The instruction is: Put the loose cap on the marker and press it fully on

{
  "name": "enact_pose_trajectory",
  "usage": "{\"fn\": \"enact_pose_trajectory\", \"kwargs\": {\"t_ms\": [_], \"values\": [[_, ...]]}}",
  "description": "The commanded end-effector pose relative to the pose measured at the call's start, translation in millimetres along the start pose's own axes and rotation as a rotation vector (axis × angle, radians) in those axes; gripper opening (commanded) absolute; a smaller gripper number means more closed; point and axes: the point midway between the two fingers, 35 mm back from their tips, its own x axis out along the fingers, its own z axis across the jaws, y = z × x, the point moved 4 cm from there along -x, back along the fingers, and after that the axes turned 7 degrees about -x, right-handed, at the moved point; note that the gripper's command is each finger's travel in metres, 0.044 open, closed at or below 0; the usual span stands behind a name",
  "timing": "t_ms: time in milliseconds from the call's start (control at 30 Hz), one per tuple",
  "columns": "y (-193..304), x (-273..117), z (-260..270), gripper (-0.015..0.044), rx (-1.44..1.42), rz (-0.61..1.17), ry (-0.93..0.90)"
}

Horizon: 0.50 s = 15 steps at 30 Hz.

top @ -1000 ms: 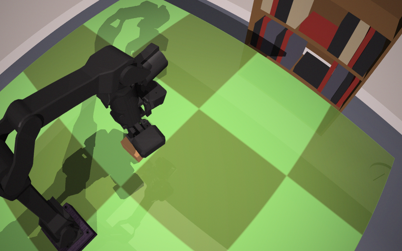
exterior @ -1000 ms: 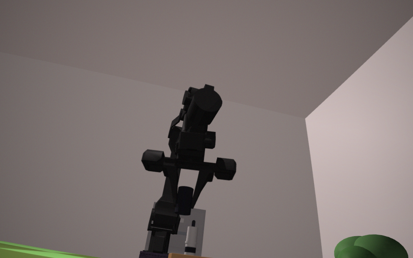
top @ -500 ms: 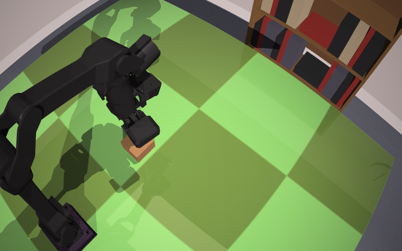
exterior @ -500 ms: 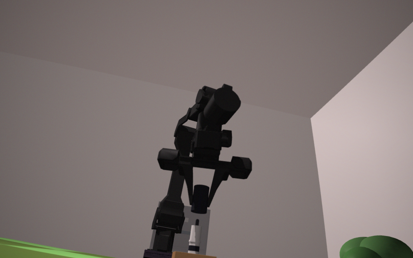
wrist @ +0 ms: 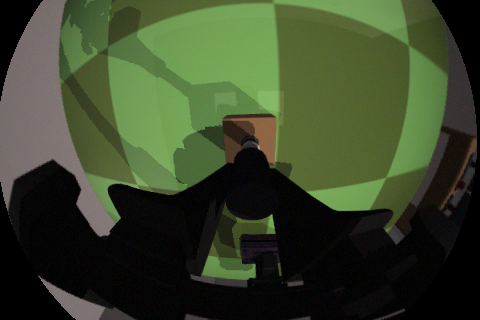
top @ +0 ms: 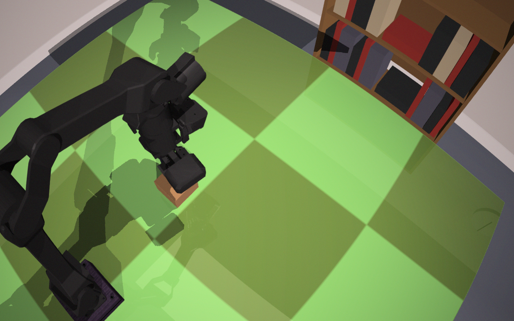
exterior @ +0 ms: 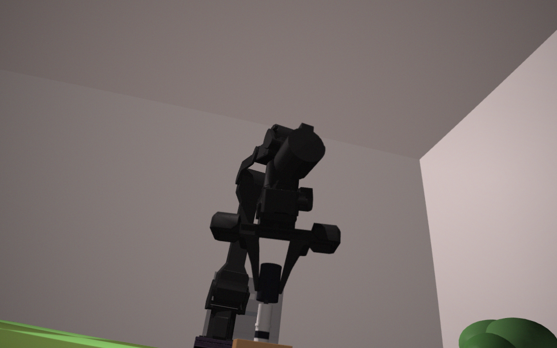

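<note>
The dark cap (exterior: 270,282) (wrist: 251,202) is held roughly upright, leaning slightly, between the fingertips of my gripper (exterior: 269,290) (wrist: 251,170), which is shut on it. The white marker (exterior: 263,318) (wrist: 250,143) stands upright in the orange-brown holder block (top: 163,184) (exterior: 263,343) (wrist: 265,135). The cap's lower rim is just above the white body. Only a sliver of the dark tip shows below the rim; the rest is hidden by or inside the cap. In the top view the gripper hides the cap and marker.
The arm's purple base (top: 111,297) (wrist: 259,245) stands on the green checkered table (top: 283,191) (wrist: 340,110). A bookshelf (top: 442,84) stands beyond the table's edge. A green rounded shape (exterior: 522,333) shows at lower right in the exterior view.
</note>
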Motion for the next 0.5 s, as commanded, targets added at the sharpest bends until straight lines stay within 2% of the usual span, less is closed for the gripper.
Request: {"fn": "enact_pose_trajectory", "kwargs": {"t_ms": [0, 467], "values": [[0.1, 6.8, -0.3, 0.0, 0.005, 0.0, 0.004], [1.2, 29.3, -0.6, 0.0, 0.005, 0.001, 0.004]]}}
